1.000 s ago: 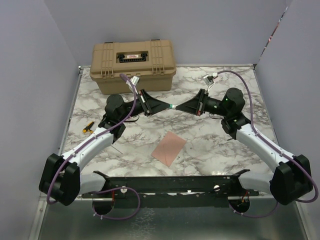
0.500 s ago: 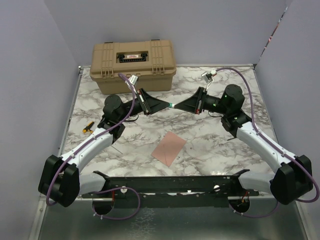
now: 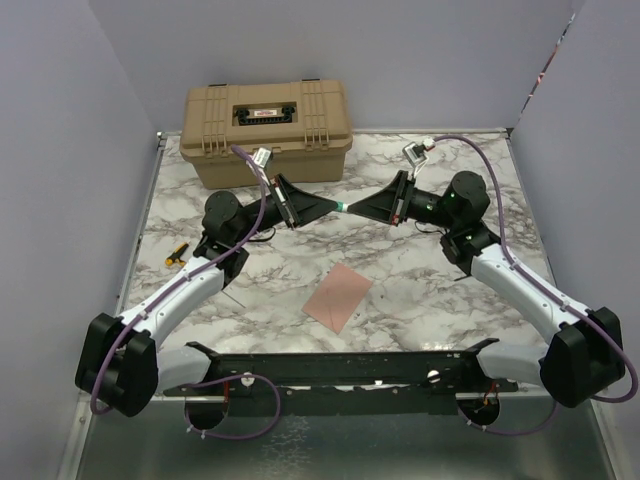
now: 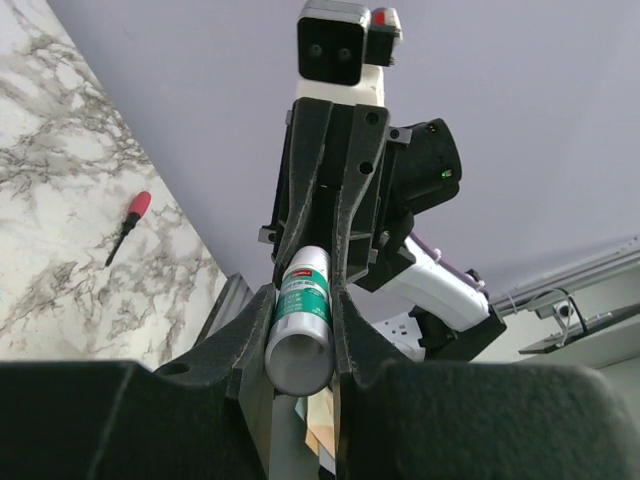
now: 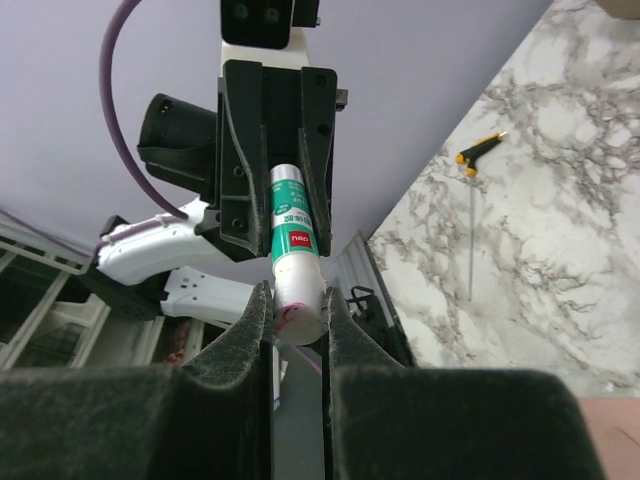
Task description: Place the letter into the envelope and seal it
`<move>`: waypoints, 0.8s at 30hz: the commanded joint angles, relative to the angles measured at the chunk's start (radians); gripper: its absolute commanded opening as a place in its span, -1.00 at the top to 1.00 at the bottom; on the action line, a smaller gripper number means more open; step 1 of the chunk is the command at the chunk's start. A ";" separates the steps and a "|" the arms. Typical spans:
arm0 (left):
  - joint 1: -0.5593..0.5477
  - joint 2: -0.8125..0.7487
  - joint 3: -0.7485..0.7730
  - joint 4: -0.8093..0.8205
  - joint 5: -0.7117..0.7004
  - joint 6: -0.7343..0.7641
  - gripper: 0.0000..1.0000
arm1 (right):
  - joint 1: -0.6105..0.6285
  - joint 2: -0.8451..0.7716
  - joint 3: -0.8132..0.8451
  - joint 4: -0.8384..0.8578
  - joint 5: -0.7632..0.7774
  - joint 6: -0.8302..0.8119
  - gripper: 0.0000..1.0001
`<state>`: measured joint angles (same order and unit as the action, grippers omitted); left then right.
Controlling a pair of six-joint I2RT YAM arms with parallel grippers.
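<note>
Clamping one green-labelled glue stick (image 4: 303, 310) end to end, left end effector (image 3: 330, 206) and right end effector (image 3: 357, 208) meeting aloft just before the tan case (image 3: 266, 135), pinkish envelope (image 3: 338, 295) flat on the counter (image 3: 480, 175), well short of that case.

Left arm (image 3: 180, 288), right arm (image 3: 515, 285): white links, black joints, purple cables (image 3: 235, 437) looping off both ends of black base rail (image 3: 340, 362).

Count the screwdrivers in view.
2: yellow-handled screwdriver near the table's left edge; red-handled screwdriver on the table, seen only by the left wrist camera. More may be hidden.
</note>
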<state>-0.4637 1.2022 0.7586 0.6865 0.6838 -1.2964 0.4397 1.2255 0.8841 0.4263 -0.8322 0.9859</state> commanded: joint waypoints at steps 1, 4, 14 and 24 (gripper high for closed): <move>-0.010 -0.047 0.010 0.140 -0.022 -0.038 1.00 | 0.032 0.011 -0.038 0.148 -0.008 0.168 0.99; -0.010 -0.055 -0.002 0.175 -0.032 -0.045 1.00 | 0.039 -0.003 -0.039 0.185 0.009 0.216 0.99; -0.057 -0.071 -0.027 0.222 -0.045 0.022 1.00 | 0.098 0.013 -0.001 0.287 0.048 0.345 0.99; -0.087 -0.040 -0.047 0.221 -0.009 0.028 1.00 | 0.119 0.033 0.016 0.290 0.035 0.372 0.99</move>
<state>-0.5018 1.1389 0.7300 0.8978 0.6182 -1.2766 0.5114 1.2324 0.8658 0.7197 -0.7708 1.3376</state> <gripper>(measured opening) 0.228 0.134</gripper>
